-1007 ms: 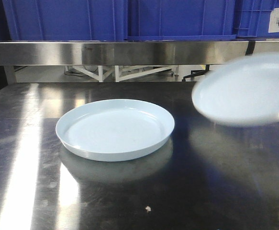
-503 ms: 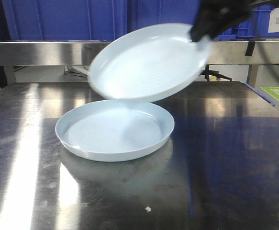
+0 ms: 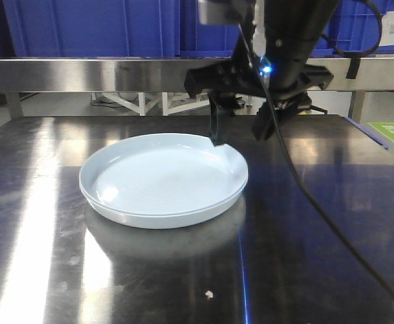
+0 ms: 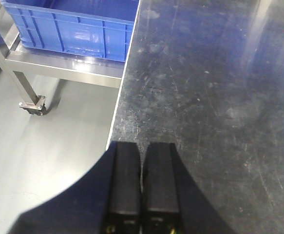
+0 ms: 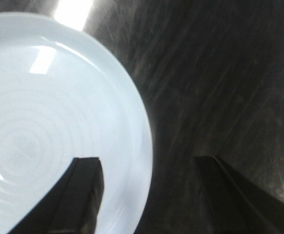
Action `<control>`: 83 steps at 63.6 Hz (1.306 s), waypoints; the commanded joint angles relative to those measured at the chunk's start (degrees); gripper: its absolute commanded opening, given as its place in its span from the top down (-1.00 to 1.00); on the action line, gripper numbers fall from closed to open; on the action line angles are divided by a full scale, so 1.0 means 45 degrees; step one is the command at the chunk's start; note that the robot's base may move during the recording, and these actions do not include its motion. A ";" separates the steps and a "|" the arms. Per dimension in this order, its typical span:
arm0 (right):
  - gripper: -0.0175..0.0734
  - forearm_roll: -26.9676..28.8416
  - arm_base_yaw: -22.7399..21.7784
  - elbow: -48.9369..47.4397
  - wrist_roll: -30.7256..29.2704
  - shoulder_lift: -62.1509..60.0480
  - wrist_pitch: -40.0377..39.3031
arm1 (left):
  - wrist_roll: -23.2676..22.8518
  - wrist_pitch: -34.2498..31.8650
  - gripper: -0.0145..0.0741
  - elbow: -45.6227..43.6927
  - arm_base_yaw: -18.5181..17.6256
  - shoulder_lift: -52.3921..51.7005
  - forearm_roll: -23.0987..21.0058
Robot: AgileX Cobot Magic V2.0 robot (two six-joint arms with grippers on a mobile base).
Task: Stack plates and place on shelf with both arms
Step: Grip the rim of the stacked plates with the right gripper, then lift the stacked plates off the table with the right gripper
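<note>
Two pale bluish-white plates (image 3: 163, 179) lie stacked in the middle of the dark steel tabletop, and the lower plate's rim (image 3: 176, 221) shows under the upper one. My right gripper (image 3: 240, 131) hangs open just above the stack's far right rim, one finger over the plate and one beyond it. In the right wrist view the upper plate (image 5: 49, 126) fills the left side, with my right gripper (image 5: 146, 160) astride its rim and touching nothing. My left gripper (image 4: 142, 145) is shut and empty over the table's left edge. The shelf (image 3: 115, 73) runs along the back.
Blue crates (image 3: 88, 27) stand on the shelf. Another blue crate (image 4: 68, 24) sits on a wheeled steel rack beside the table's left edge (image 4: 120, 107). The right arm's black cable (image 3: 318, 209) trails across the table's right side.
The right gripper carried the second plate in from the right, set it down onto the lying plate and opened, letting it go.
</note>
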 commanded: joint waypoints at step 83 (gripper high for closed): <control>0.49 -0.2404 -0.1030 0.0673 0.0185 -0.4826 -0.2420 | -0.0145 -0.0742 0.46 -0.0352 0.0039 -0.0027 0.0110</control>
